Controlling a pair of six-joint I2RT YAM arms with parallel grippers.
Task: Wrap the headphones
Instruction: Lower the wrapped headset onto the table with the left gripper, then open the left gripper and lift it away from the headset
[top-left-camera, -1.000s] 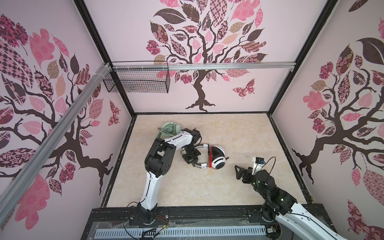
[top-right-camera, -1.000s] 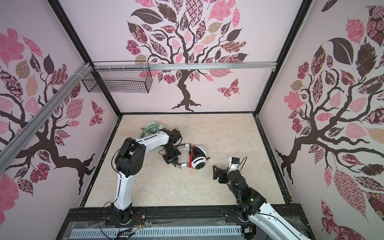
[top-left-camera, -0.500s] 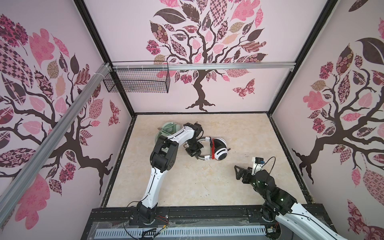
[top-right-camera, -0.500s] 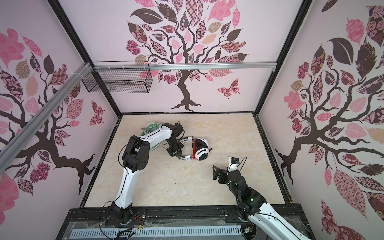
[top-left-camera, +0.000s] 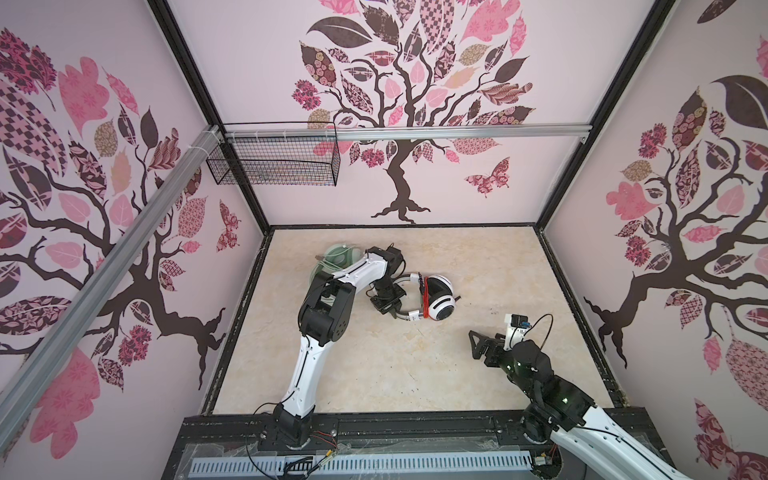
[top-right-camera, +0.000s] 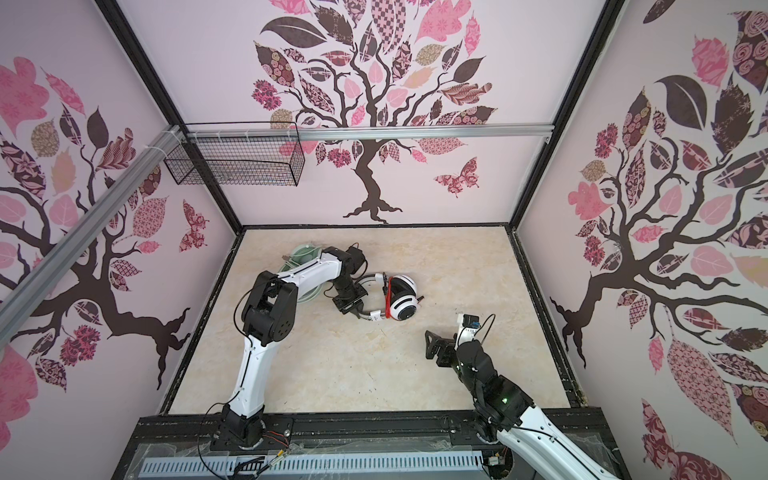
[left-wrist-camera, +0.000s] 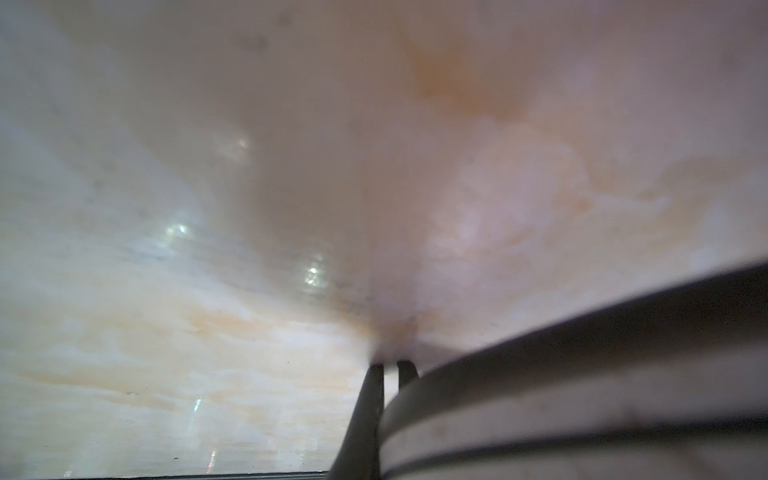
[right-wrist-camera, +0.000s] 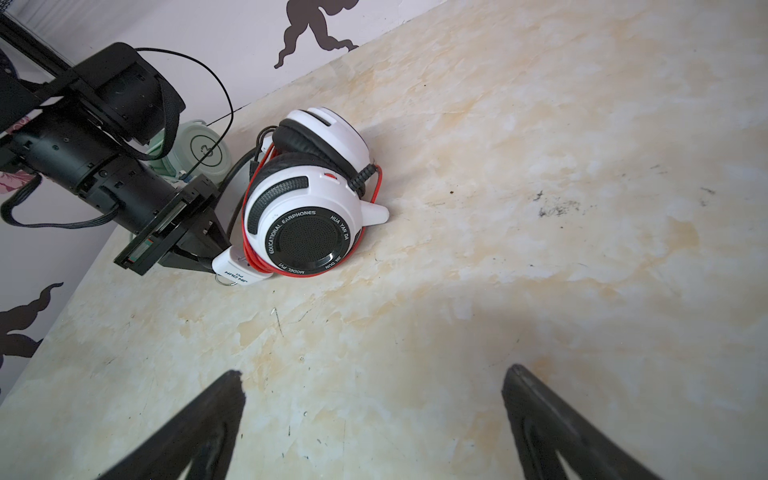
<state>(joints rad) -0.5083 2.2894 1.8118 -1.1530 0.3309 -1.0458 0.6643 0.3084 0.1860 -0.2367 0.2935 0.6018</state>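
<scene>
On the table, just right of centre: white-and-black headphones (top-left-camera: 441, 297), cups folded together, lying on the table (top-left-camera: 415, 374).
Cable: orange-red cable (top-left-camera: 424, 296) looped in several turns round the band just beside the cups; no loose tail shows.
Holder: left gripper (top-left-camera: 392, 311), jaws together on the thin headband (left-wrist-camera: 582, 374) by its white slider (right-wrist-camera: 239, 270), low over the surface.
Change: the pair lies nearer the back wall than a second ago, carried there as the left arm stretched out.
Neighbour: mint-green headphones (top-left-camera: 336, 259), partly hidden under the left arm, near the white pair; touching or not, cannot tell.
Idle: right gripper (top-left-camera: 477, 347), jaws wide apart, empty, well apart from both pairs at front right.
Reading: winding looks finished; the shift looks like parking the pair beside the mint one, with release probably next.
</scene>
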